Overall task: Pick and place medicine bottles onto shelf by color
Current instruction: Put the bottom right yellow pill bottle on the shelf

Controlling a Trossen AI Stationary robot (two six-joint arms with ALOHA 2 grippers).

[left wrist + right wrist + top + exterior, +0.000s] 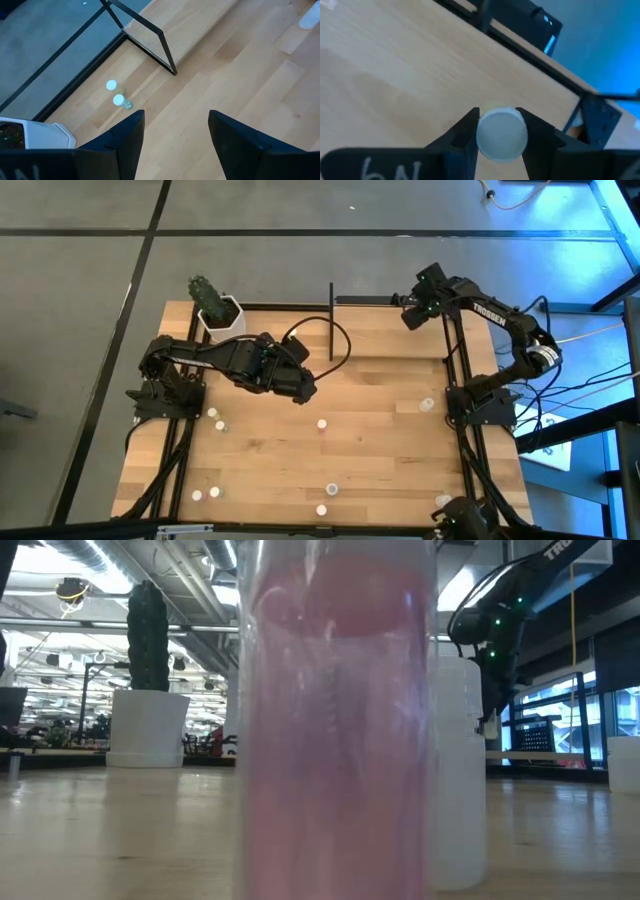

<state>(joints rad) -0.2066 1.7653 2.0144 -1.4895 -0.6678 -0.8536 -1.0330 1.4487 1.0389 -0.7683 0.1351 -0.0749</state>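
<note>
From above: right gripper [410, 313] near shelf [390, 335] rear corner; left gripper [303, 392] over mid-table, half open, empty; loose bottles [322, 423] scattered. Right wrist: fingers pinch a white-capped bottle [502, 134]. Placing step; next, lower and release.

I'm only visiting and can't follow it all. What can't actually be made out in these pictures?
- Low view: a pink bottle against the lens blocks the middle of the table.
- High view: cap colours of the bottles on the table are too small to tell.
- Right wrist view: the right gripper covers the held bottle's body.
</note>
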